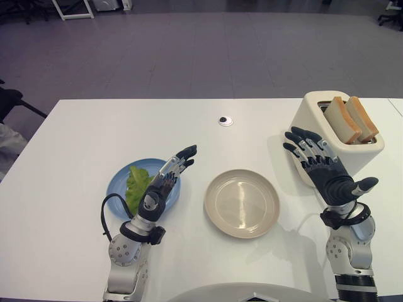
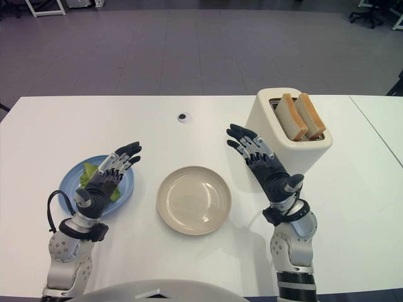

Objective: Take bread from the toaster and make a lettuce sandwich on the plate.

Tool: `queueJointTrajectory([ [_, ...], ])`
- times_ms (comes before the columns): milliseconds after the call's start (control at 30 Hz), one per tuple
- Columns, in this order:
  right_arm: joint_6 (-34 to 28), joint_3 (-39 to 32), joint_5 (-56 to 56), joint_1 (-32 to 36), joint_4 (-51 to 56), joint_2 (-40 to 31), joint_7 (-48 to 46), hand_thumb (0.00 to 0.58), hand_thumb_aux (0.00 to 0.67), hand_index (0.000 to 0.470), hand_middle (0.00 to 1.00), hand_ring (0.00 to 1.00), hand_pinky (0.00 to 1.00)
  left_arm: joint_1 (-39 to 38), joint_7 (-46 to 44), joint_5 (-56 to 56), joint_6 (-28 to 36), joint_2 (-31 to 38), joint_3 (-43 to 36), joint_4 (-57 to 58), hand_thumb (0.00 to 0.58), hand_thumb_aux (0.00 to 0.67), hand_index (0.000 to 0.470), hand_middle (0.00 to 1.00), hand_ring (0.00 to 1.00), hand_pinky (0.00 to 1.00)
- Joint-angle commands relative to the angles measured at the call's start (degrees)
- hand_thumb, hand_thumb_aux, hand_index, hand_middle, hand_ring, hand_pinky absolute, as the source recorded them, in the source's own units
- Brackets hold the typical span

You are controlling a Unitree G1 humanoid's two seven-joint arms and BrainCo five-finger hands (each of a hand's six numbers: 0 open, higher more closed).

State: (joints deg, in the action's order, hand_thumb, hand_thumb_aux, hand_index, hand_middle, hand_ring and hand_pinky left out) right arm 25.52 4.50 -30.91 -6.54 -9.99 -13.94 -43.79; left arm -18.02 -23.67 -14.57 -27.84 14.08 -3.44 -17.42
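A cream toaster [image 1: 318, 113] stands at the right of the white table with two bread slices [image 1: 350, 119] sticking up from its slots. My right hand [image 1: 320, 165] is held open just in front of and left of the toaster, holding nothing. An empty beige plate [image 1: 242, 202] lies at the table's middle front. To its left a blue plate [image 1: 119, 182] carries a green lettuce leaf [image 1: 136, 183]. My left hand [image 1: 165, 180] hovers open over the blue plate's right side, palm up, with nothing in it.
A small black and white round cap [image 1: 225, 121] lies on the table [image 1: 75, 157] behind the beige plate. A black cable loops beside my left wrist [image 1: 107, 211]. Grey floor lies beyond the table's far edge.
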Motion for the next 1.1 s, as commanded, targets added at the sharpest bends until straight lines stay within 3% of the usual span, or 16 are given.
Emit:
queueJointTrajectory([
  [33, -0.4, 0.4, -0.3, -0.4, -0.4, -0.3, -0.2, 0.000, 0.000, 0.000, 0.00, 0.00, 0.00, -0.2, 0.1, 0.6, 0.9, 0.0, 0.2, -0.5, 0.000, 0.000, 0.000, 0.00, 0.00, 0.00],
  [733, -0.1, 0.8, 2.1, -0.2, -0.6, -0.9, 0.6, 0.000, 0.000, 0.000, 0.00, 0.00, 0.00, -0.1, 0.2, 0.7, 1.5, -0.1, 0.0, -0.9, 0.000, 0.000, 0.000, 0.00, 0.00, 0.00],
  [833, -0.3, 6.2, 7.6, 0.8, -5.6, -5.1, 4.9, 0.000, 0.000, 0.000, 0.00, 0.00, 0.00, 0.4, -0.1, 0.7, 1.7, -0.1, -0.3, -0.6, 0.000, 0.000, 0.000, 0.00, 0.00, 0.00],
  [900, -2.0, 13.5, 8.7, 3.3, -9.3, -10.1, 8.5, 0.000, 0.000, 0.000, 0.00, 0.00, 0.00, 0.5, -0.1, 0.7, 1.7, -0.2, -0.4, -0.5, 0.000, 0.000, 0.000, 0.00, 0.00, 0.00],
  [1000, -3.3, 21.4, 20.5, 9.3, -0.3, -18.4, 15.9, 0.000, 0.000, 0.000, 0.00, 0.00, 0.00, 0.5, 0.2, 1.0, 1.7, -0.6, -0.7, -0.4, 0.000, 0.000, 0.000, 0.00, 0.00, 0.00],
  [1100, -0.9, 20.9, 33.7, 13.2, 16.2, -24.2, 23.1, 0.000, 0.000, 0.000, 0.00, 0.00, 0.00, 1.1, 0.1, 1.4, 1.6, -1.0, -1.0, 0.3, 0.000, 0.000, 0.000, 0.00, 0.00, 0.00],
])
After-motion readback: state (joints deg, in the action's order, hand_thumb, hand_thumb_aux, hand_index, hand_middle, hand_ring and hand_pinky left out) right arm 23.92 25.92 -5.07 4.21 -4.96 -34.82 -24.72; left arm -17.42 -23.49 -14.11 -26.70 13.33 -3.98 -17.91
